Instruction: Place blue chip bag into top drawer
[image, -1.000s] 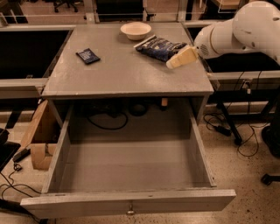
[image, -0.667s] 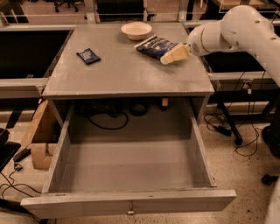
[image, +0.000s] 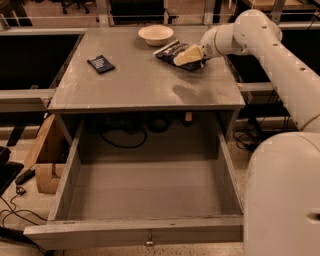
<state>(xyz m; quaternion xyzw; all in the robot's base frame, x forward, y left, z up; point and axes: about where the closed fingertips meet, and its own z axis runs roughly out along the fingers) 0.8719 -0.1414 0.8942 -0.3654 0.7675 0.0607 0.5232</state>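
Note:
The blue chip bag (image: 171, 49) lies crinkled on the far right of the grey table top (image: 135, 85), just in front of a bowl. My gripper (image: 188, 55) reaches in from the right on the white arm (image: 260, 40) and sits over the bag's right end, touching or just above it. The top drawer (image: 135, 233) is pulled out wide open below the table's front edge. Its inside is bare but for a black cable and other small things at the back, and its small metal knob (image: 149, 243) is at front centre.
A cream bowl (image: 155, 35) stands at the table's back centre. A small flat dark blue packet (image: 100, 63) lies at the left. A cardboard box (image: 44, 161) and cables are on the floor at left. My white body (image: 282, 200) fills the lower right.
My gripper has moved left along the table's right side, from beside the bag's right end to over it. The bag, bowl and drawer have not moved.

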